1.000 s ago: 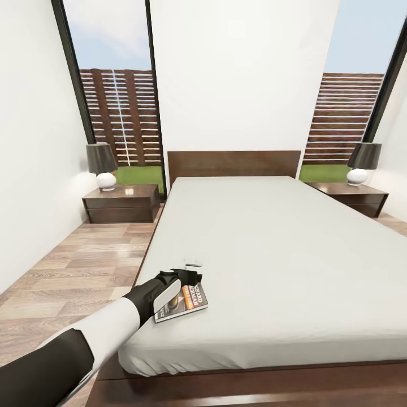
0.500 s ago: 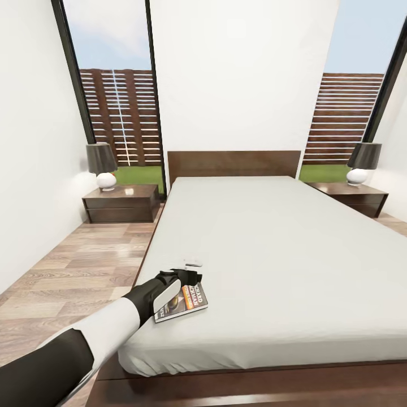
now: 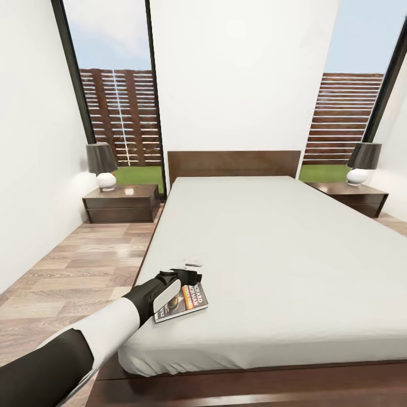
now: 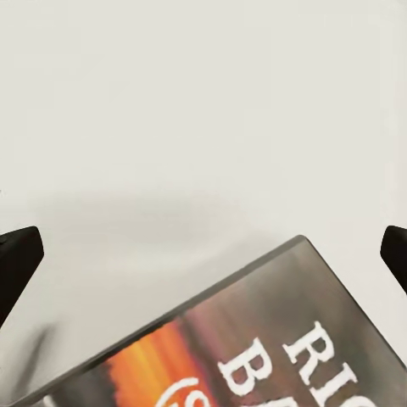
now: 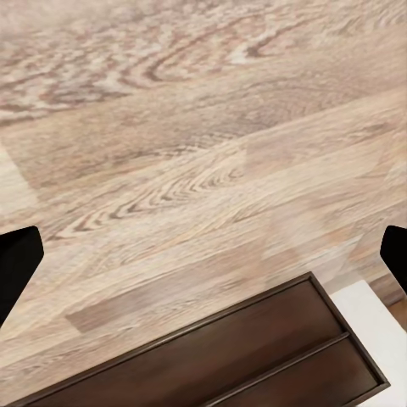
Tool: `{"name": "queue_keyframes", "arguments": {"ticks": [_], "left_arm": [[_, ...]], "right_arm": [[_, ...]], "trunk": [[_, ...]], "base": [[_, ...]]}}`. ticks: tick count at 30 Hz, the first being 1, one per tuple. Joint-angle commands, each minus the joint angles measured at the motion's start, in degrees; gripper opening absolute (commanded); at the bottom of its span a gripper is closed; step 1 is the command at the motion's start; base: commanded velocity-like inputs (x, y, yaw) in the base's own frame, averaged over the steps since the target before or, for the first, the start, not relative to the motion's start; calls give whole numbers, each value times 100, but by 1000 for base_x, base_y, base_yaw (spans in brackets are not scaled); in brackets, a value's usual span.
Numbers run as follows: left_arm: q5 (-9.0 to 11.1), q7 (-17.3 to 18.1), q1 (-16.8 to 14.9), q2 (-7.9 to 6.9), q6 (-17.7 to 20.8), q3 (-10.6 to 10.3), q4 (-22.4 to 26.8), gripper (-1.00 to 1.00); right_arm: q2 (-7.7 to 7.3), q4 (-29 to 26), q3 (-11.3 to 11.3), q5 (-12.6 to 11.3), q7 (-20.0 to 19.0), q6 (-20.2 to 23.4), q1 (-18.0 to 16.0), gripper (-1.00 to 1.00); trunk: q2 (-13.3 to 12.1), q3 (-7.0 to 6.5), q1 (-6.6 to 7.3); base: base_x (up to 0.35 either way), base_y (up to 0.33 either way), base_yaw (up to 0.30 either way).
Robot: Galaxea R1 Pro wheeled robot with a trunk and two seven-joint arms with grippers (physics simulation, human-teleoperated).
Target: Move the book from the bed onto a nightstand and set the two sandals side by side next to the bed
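One book (image 3: 182, 303) in play, flat on the bed (image 3: 282, 254) near its foot-end left corner, cover up, directly under the left gripper (image 3: 180, 288). Jaws spread wide in the left wrist view, dark fingertips (image 4: 17, 259) at either margin, book (image 4: 254, 339) corner low between them, pale mattress beyond. No contact visible yet.

Judgement: thin paperback on a soft surface, so best lowered until one finger slides beneath an edge, or nudged to overhang the mattress edge first. Square the jaws across the spine or a short edge, not the corner. Close slowly; watch for the cover fanning.

Nightstand (image 3: 121, 203) far ahead of the gripper, by the headboard, lamp (image 3: 102, 165) on top: aim for bare surface.

Right gripper (image 5: 203, 254) also wide, above floor (image 5: 170, 153) and a dark wooden unit.
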State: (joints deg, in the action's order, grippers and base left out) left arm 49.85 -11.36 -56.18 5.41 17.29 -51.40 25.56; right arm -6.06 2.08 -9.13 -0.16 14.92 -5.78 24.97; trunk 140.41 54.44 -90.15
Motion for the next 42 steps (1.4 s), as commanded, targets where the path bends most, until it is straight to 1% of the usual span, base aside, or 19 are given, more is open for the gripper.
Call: {"name": "queue_keyframes", "arguments": {"ticks": [1,25,30,42], "left_arm": [[60,-50,-7,-5,6,-46,11,100],[60,-45,-4,-5,10,-46,17,100],[60,-43,-4,-5,11,-46,14,100],[60,-48,-5,-5,12,-46,11,100]], "right_arm": [[-1,11,-37,-2,2,-46,-4,100],[-4,11,-37,-2,2,-46,-5,100],[-2,11,-37,-2,2,-46,-5,100],[-1,11,-34,-2,2,-46,-7,100]], "trunk": [[2,4,1],[2,4,1],[203,94,-109],[203,94,-109]], "base": [[0,0,0],[0,0,0],[0,0,0],[0,0,0]]}}
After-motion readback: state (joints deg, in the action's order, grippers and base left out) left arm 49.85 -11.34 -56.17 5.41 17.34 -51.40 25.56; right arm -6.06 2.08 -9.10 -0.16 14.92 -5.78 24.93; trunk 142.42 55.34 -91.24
